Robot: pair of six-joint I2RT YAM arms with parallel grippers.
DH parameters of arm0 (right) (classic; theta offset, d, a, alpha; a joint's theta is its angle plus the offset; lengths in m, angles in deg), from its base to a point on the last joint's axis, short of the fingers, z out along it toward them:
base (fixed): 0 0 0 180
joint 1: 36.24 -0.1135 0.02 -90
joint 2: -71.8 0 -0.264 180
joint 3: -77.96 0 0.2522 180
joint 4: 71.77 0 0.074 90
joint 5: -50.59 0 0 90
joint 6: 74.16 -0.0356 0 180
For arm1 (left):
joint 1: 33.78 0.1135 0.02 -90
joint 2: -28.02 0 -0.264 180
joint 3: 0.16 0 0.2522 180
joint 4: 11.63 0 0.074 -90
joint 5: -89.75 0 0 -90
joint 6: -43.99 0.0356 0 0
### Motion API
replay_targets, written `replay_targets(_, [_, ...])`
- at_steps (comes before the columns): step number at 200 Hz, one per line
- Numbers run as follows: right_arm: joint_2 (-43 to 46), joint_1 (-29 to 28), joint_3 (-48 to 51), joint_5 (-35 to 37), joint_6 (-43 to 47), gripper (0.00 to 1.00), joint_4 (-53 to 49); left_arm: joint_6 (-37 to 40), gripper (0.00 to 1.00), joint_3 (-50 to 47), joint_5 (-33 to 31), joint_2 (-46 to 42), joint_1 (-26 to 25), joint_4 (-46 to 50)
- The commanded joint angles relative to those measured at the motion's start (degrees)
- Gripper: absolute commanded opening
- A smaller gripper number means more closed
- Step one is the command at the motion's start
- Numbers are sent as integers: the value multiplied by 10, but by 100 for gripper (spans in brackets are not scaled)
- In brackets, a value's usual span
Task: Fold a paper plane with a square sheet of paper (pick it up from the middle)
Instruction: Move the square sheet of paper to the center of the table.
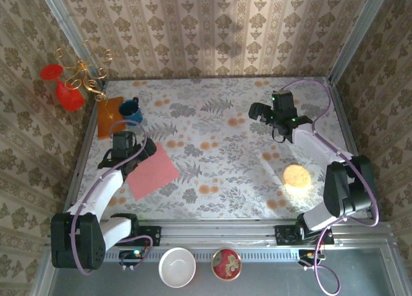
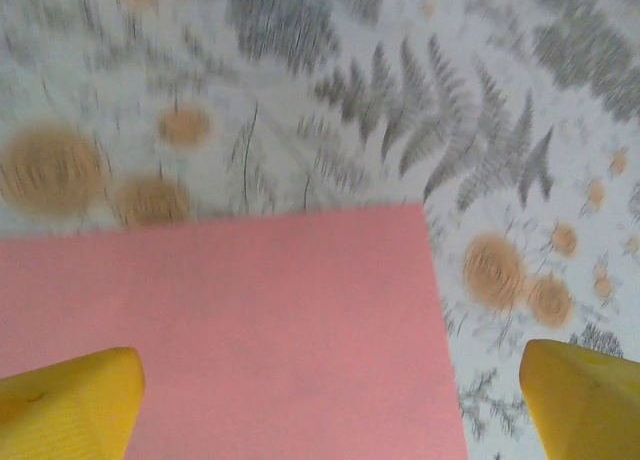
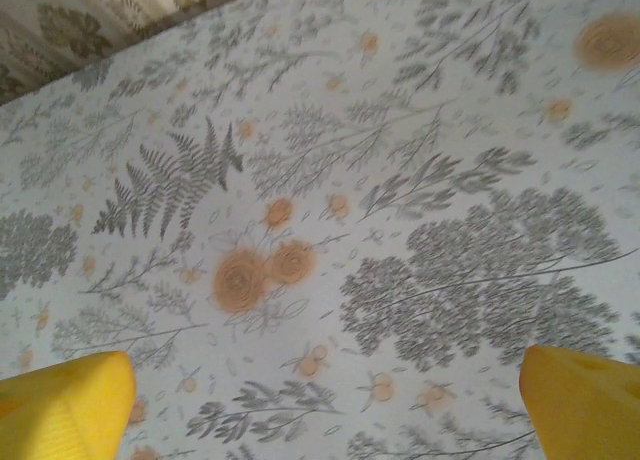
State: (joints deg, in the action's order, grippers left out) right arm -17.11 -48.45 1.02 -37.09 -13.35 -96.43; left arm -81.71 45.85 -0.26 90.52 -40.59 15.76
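Left end effector gapes across one edge of the pink sheet.

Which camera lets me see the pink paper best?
The top external view: nearly the whole pink paper lies flat there, one side tucked under the left arm. The left wrist view gives a blurry close-up of one corner beneath the open left claw. The right wrist camera faces flowery tablecloth.

We saw the square sheet of paper as thin, smooth and matt. The surface bore a matt floral print. On the left gripper the fingers looked like yellow plastic, finely ribbed. The white bowl seemed smooth and glazed, the near rail bare metal.
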Motion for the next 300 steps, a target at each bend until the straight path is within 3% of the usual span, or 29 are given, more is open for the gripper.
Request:
replay_targets(1, [-33, -3, -38, -33, -31, 100, -49, -77, 95, -11, 41, 23, -18, 21])
replay_targets(54, [-48, -6, -20, -51, -59, 100, -11, -113, 92, -7, 7, 87, -69, 19])
replay_targets(127, [-63, -8, -32, -56, -73, 100, -36, -137, 86, 31, 29, 212, -153, -49])
replay_targets(225, [-45, 0, 1, -29, -110, 100, -65, -55, 63, 355, 143, 516, -348, -53])
replay_targets(261, [-21, 13, 14, -41, -103, 94, -82, -39, 61, 401, 172, 497, -339, -52])
replay_targets(300, [-37, -3, -6, -138, -87, 81, -112, -38, 65, 359, 190, 415, -283, -62])
